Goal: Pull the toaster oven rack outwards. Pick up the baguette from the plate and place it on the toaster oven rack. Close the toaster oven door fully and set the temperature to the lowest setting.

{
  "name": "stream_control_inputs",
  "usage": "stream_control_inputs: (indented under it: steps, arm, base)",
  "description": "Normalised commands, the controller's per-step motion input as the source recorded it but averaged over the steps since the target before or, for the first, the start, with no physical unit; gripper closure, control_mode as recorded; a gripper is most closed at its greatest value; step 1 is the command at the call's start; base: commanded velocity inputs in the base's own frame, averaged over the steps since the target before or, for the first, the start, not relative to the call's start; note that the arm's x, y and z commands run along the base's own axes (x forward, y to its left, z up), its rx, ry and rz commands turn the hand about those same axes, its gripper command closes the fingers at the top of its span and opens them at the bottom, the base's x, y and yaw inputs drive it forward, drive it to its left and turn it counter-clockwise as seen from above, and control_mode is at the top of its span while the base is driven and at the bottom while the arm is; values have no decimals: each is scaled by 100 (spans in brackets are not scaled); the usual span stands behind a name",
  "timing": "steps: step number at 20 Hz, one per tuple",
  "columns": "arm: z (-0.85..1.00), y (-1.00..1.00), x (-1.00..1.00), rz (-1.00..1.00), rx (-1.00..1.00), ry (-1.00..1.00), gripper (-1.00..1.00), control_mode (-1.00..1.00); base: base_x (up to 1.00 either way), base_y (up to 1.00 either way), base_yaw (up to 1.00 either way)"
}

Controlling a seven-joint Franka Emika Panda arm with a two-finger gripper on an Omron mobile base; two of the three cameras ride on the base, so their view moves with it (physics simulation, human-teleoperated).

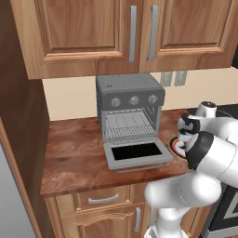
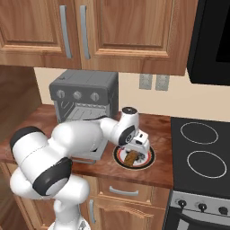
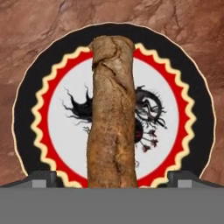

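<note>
We see the baguette (image 3: 112,113) lying across the plate (image 3: 30,113), right of the toaster oven (image 1: 130,95). Our gripper (image 3: 112,178) hangs just above, fingers spread either side of the loaf, ungrasped. The toaster oven door (image 1: 137,153) lies open.

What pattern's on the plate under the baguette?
Hand view shows it best: plate has a black rim, a red scalloped ring edged in cream, and a white centre with a dark dragon-like figure.

Even, soft rendered light; faint shadows; no glare; slightly coarse, low-resolution textures.
</note>
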Motion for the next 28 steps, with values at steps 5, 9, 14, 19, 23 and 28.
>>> stream_control_inputs:
  steps: [5, 9, 14, 19, 23, 28]
  arm:
    - [-28, -23, 3, 0, 0, 1, -100, -100]
    - [-21, -1, 5, 1, 2, 1, -100, -100]
    - [-16, 0, 5, 0, 1, 1, -100, -100]
    - [-17, 0, 1, 0, 0, 1, -100, -100]
    - [-6, 3, 1, 0, 0, 1, -100, -100]
    - [-8, 4, 1, 0, 1, 0, -100, -100]
  base:
    - [0, 0, 0]
    - [0, 0, 0]
    - [0, 0, 0]
    - [0, 0, 0]
    - [0, 0, 0]
    - [0, 0, 0]
